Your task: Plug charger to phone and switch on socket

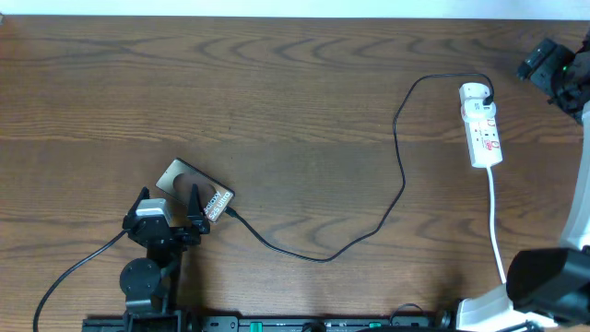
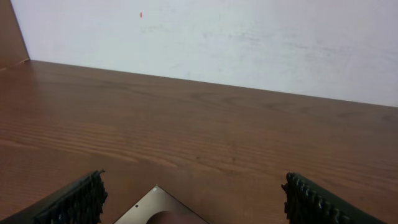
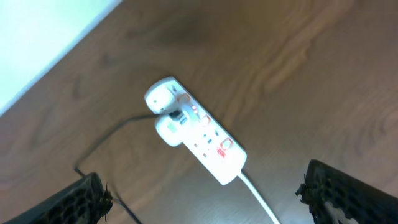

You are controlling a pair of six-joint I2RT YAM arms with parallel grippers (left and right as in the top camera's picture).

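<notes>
We see the left gripper [image 2: 193,200] spread apart over the phone [image 1: 180,177]. The right gripper [image 3: 205,193] gapes wide above the power strip [image 3: 196,130].

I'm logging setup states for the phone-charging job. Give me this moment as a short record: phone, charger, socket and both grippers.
phone: lying flat, left side, under the left gripper
charger: black cable running from the phone's edge to the socket; plug seated in socket; join at phone unclear
socket: white strip, far right; switch state unclear
left gripper: open, over phone
right gripper: open, near socket's plug end, apart from it
</notes>
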